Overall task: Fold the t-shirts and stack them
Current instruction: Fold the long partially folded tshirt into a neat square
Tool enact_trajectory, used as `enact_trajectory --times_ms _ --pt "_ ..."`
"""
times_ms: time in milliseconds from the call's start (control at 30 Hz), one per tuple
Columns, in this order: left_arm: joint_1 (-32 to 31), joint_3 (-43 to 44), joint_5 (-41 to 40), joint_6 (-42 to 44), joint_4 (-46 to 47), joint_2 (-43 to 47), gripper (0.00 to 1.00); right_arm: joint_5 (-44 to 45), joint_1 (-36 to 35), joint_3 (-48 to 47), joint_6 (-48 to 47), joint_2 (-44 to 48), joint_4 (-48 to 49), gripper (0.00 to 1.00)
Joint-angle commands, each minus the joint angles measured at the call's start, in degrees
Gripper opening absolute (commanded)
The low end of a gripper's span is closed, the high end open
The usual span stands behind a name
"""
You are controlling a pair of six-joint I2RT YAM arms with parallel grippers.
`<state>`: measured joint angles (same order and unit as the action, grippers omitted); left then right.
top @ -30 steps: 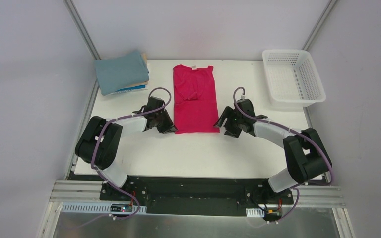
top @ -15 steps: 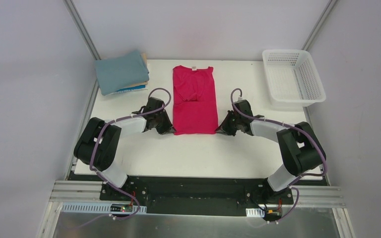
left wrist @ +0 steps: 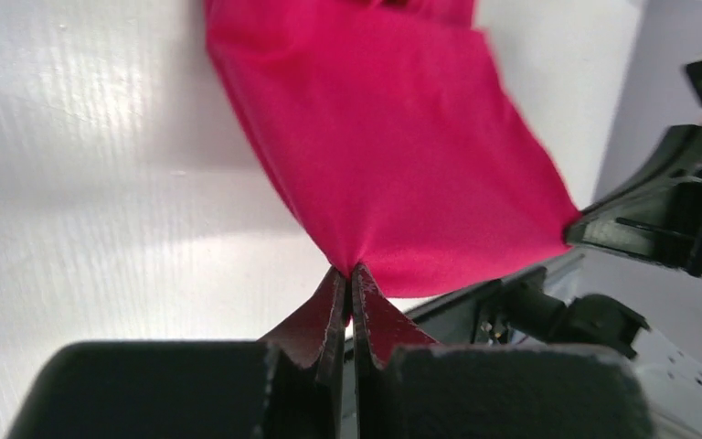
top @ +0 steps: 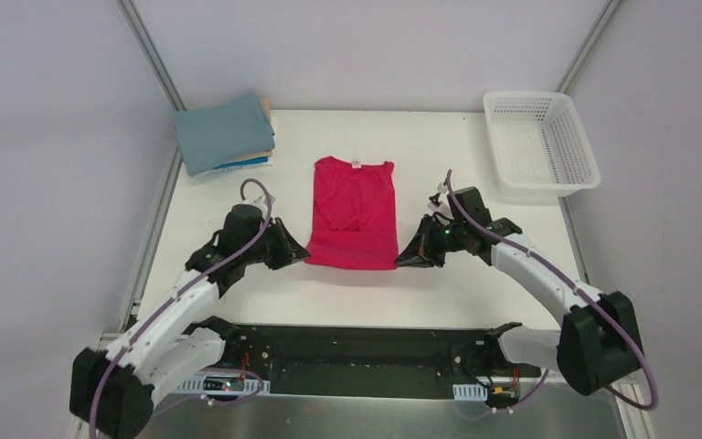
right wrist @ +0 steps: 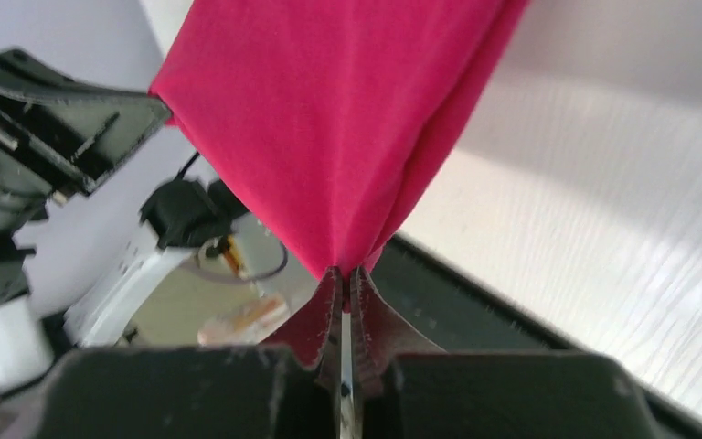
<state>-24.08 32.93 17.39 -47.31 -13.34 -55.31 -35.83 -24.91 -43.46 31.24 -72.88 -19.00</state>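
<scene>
Nearest us, the left arm [top: 192, 293] and the right arm [top: 548, 274] reach forward from their bases over the white bench [top: 457, 146]. The left jaws are pressed together, pinching the near left corner of the bright crimson-pink cloth t-shirt [top: 352, 215]. In the left wrist view we see the fabric fan out from that pinch smoothly. The right jaws are closed in the same way on the near right corner, and the right wrist view shows the cloth spreading away from the tips. The near hem runs straight between the two pinches.

Beyond them the shirt lies folded narrow at the middle of the bench, its collar at the far end.

Farther back, at the far left corner, we see a stack topped by a folded dusty teal-grey t-shirt [top: 221, 133]. A tan folded t-shirt [top: 267, 117] and a blue folded t-shirt [top: 245, 165] peek out beneath it. At the far right corner stands a white plastic mesh basket [top: 548, 187], well apart from the shirt.
</scene>
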Motion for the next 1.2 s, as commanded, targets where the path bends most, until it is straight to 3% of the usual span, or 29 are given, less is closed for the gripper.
enact_trajectory --times_ms 0,167,333,533,1167 --pt "-0.5 -0.6 3.8 -0.8 -7.5 12.6 0.0 -12.1 -0.5 -2.6 -3.2 8.5 -14.1 0.0" --pt "-0.5 3.0 4.1 -0.6 -12.0 19.9 0.0 -17.2 -0.5 -5.7 -2.5 12.7 -17.3 0.0" --pt "-0.5 6.1 0.5 0.2 -12.5 19.0 0.0 -13.3 0.4 -8.2 -2.5 12.7 -17.2 0.0" --pt "-0.5 10.8 -9.7 0.7 -9.9 12.6 0.0 -7.6 2.6 -10.2 -2.1 9.5 -13.2 0.0" --pt "0.3 28.7 -20.4 8.5 -2.2 -15.0 0.0 -2.8 11.4 -19.8 -3.4 -6.1 -6.9 0.0"
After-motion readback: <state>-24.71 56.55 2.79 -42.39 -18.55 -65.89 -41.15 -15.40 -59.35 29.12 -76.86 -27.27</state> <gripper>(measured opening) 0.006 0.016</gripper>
